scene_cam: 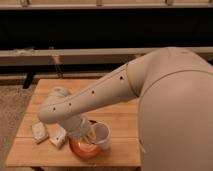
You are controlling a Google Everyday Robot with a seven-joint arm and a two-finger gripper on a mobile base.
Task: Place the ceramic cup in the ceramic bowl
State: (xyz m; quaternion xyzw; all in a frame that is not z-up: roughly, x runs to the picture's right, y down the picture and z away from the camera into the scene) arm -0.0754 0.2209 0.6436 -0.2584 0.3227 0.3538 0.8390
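Observation:
The ceramic bowl [82,148], orange-brown and shallow, sits near the front edge of the wooden table [120,117]. The ceramic cup [102,135], small and white, is tilted over the bowl's right rim. My gripper [90,134] is at the end of the cream arm that reaches in from the right. It is opening at the cup's left side, right above the bowl. The arm hides the back part of the bowl.
Two small pale packets lie on the table left of the bowl, one [40,131] farther left and one [58,136] close to the bowl. The arm's large shoulder [175,110] fills the right side. A dark shelf wall stands behind the table.

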